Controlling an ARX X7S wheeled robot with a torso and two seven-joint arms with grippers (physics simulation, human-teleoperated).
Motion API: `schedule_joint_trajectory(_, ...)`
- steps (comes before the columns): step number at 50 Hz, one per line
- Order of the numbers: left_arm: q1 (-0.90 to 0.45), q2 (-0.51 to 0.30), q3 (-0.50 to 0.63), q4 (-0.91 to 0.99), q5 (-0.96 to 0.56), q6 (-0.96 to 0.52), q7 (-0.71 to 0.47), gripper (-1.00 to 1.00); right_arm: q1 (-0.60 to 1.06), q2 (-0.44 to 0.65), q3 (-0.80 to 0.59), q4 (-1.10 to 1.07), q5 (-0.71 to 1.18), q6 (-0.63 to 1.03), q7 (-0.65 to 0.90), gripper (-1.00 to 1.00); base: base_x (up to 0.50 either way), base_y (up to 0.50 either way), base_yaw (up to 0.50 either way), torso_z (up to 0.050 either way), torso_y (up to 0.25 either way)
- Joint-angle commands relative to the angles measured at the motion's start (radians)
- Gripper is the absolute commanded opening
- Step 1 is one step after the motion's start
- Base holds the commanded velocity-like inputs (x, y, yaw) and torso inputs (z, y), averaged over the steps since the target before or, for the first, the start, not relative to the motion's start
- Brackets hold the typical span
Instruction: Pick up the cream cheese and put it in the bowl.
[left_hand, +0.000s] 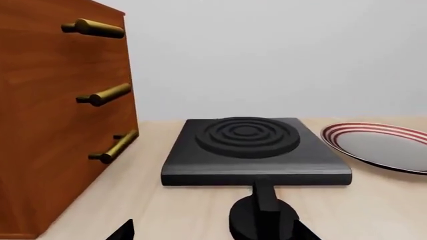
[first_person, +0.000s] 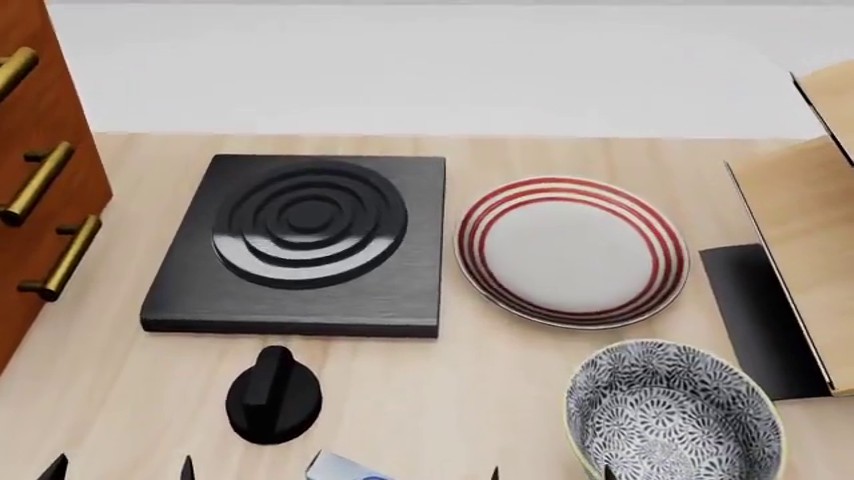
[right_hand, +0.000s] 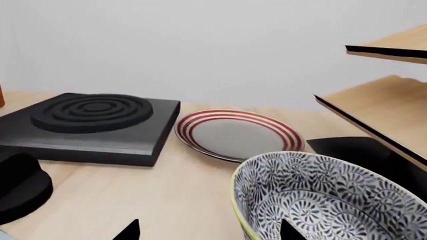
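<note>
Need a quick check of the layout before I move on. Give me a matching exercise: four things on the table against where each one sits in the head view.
Things:
1. bowl
2. plate
3. knob
4. cream cheese

Places:
A. right of the burner
B. cut off at the bottom edge
C. bottom right, below the plate
D. just in front of the burner

Pairs: 1-C, 2-A, 3-D, 4-B
</note>
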Motion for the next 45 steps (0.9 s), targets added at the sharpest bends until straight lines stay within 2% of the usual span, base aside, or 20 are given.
schedule_joint_trajectory(1,0.001,-0.004,0.007,0.003,-0.002,0.0,-0.007,1.0,0.0,0.004,-0.004,0.004,0.006,-0.006,0.005,1.0,0.18,0.07,0.0,0.0,0.0)
schedule_joint_trajectory(45,-0.01,-0.021,0.027,-0.017,-0.018,0.012,-0.024,1.0,0.011,0.016,-0.021,0.022,0.029,-0.015,0.018,1.0,0.17,0.05,0.0,0.0,0.0)
